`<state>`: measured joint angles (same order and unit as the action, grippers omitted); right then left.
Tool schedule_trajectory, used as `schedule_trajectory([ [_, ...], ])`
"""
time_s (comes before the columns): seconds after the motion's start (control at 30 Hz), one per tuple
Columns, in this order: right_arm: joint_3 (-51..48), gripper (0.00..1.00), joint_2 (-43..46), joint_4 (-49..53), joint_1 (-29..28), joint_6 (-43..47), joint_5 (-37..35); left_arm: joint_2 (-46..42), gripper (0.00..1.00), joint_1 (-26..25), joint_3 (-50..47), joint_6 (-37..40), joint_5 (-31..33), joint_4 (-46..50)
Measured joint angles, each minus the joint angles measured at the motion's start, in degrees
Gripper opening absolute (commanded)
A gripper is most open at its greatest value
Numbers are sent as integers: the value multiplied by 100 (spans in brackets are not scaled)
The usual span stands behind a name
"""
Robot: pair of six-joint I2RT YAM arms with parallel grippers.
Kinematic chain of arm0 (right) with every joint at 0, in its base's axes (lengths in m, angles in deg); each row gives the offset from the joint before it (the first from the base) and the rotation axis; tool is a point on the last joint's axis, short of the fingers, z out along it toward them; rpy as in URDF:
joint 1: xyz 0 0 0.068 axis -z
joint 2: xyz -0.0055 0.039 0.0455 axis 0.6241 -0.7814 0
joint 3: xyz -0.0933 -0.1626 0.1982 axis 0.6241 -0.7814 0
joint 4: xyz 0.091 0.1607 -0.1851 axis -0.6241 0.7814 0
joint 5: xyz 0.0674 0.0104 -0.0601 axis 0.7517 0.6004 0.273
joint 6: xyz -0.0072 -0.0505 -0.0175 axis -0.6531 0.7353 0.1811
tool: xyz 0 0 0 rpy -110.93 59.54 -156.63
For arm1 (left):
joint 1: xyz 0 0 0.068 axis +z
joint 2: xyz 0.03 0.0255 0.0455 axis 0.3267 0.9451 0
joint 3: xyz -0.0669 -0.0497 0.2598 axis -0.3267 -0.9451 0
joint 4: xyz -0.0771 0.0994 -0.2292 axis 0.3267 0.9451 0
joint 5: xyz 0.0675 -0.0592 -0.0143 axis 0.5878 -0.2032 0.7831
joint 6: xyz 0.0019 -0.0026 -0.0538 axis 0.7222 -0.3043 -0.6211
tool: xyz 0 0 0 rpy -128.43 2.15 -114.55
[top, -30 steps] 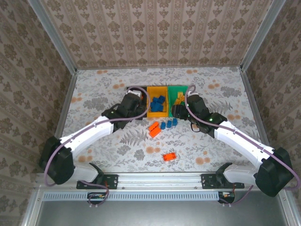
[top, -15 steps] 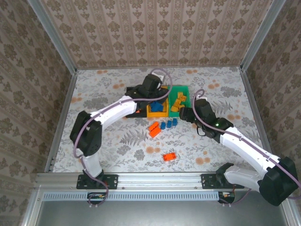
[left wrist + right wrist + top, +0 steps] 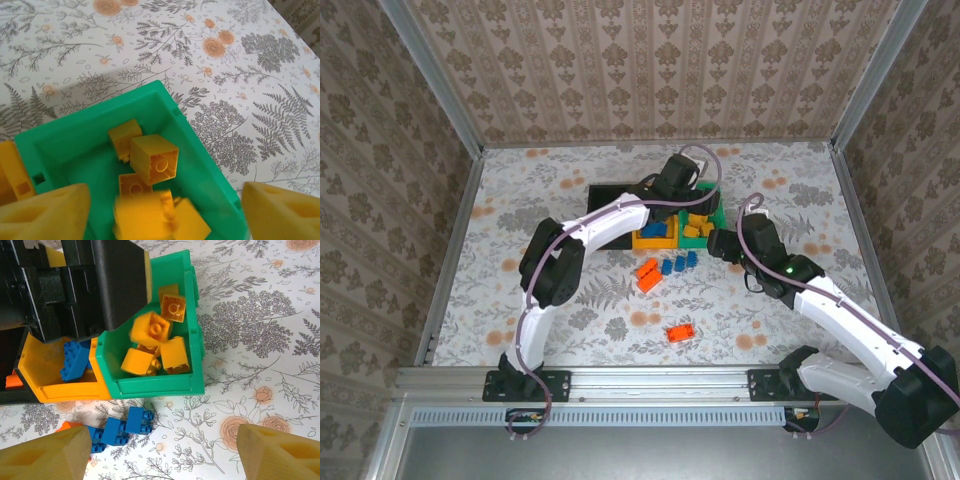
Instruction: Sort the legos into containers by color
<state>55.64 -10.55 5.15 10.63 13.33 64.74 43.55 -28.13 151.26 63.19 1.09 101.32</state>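
Both jaws of the left gripper point(image 3: 162, 212) stand apart over the green rectangular plastic bin point(image 3: 70, 142) of small yellow-orange plastic bricks point(image 3: 155, 160). The right gripper point(image 3: 162, 452), likewise spread, hangs just before that bin, nearer the small blue plastic bricks point(image 3: 120, 429) lying in a row off its near-left corner.

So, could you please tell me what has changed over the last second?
The left gripper swung from over the black bin rightward to above the green bin and opened; a blurred yellow brick looks to be dropping in. The right gripper drew back slightly from the green bin, open. The loose blue bricks, the orange brick beside them and the red-orange brick nearer the arms stayed put.
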Motion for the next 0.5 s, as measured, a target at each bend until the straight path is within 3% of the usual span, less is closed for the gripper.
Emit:
schedule_trajectory([
  [0.2,-9,78,2,4,9,13,162,-380,95,2,-389,-94,-2,-131],
  [0.33,-11,79,-7,22,-2,74,485,-1425,100,2,-1335,-173,20,-317],
  [0.43,-11,92,-61,116,-166,160,675,-2455,100,0,-2149,-278,81,-623],
  [0.5,-35,94,-140,179,-420,219,789,-3104,100,-11,-2671,-363,170,-776],
])
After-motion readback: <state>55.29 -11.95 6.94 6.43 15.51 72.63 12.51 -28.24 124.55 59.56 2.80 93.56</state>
